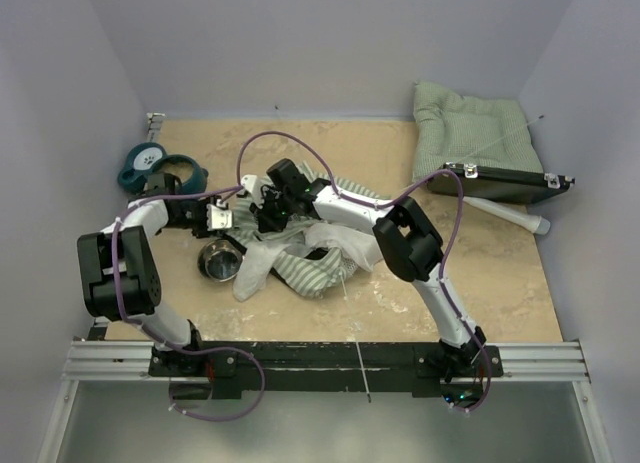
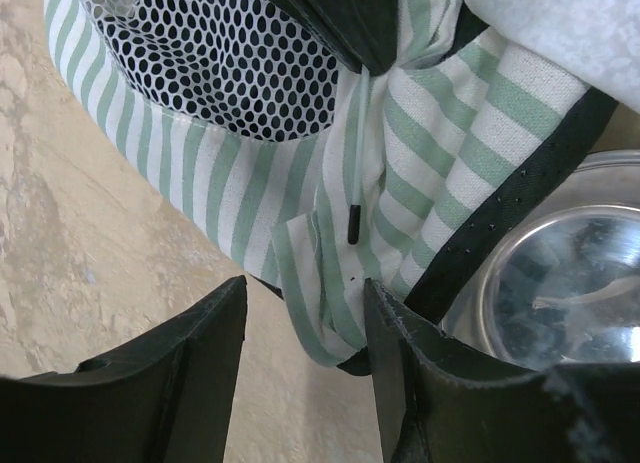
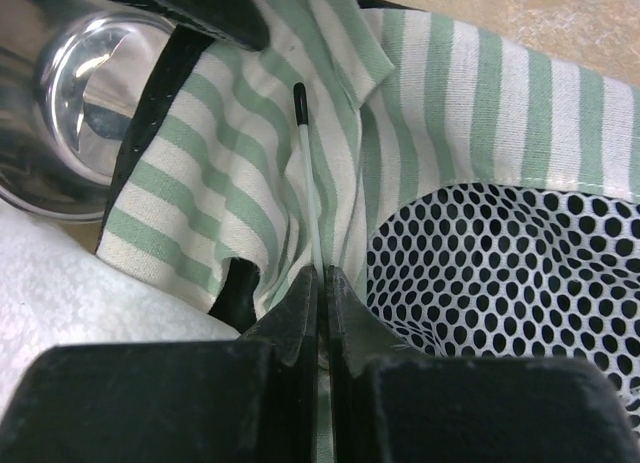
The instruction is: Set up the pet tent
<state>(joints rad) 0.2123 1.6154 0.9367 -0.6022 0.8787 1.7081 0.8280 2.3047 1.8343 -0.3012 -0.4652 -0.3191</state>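
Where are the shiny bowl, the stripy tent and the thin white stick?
Shiny bowl [image 1: 218, 261]: top view, its inside.
Stripy tent [image 2: 240, 203]: left wrist view, stripes under mesh.
Thin white stick [image 3: 308, 173]: right wrist view, its middle.

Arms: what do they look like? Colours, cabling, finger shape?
Both the left arm and right arm have white links between chunky black joint housings. A purple cable runs loosely along each. The fingers are matte black, flat-faced and wedge-shaped. No markings are readable.
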